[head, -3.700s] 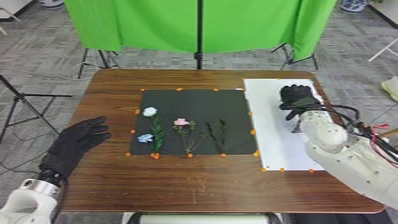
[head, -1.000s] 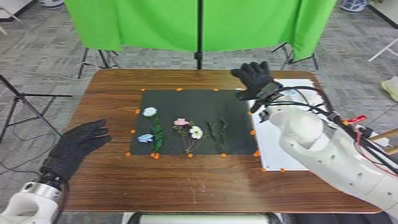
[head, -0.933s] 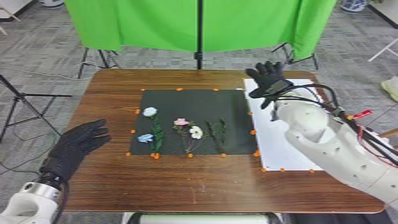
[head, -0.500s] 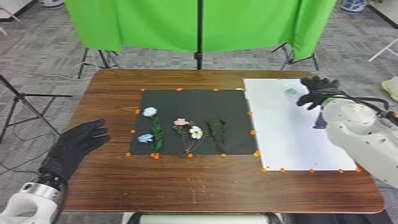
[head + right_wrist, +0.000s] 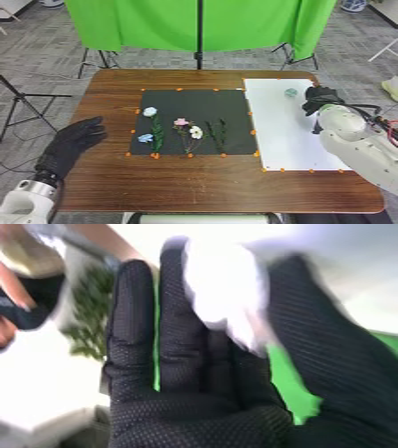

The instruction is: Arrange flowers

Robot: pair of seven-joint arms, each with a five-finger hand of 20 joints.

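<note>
On the dark mat (image 5: 191, 102), the arrangement looks partly built: white bloom (image 5: 150, 111) at ten o'clock, blue bloom (image 5: 145, 138) at eight, pink bloom (image 5: 181, 121) and daisy (image 5: 196, 132) near the middle, green sprigs (image 5: 222, 136) toward four. At the counter's (image 5: 178, 185) two o'clock, the right hand (image 5: 321, 99) has straight fingers, a blurred white thing (image 5: 224, 281) between them and the thumb, perhaps the next flower; whether gripped, I can't tell. At nine, the left hand (image 5: 73, 137) is relaxed.

Even, bright light falls across the brown bench (image 5: 178, 187) in the head view; glare bleaches background patches white in the right wrist view.
</note>
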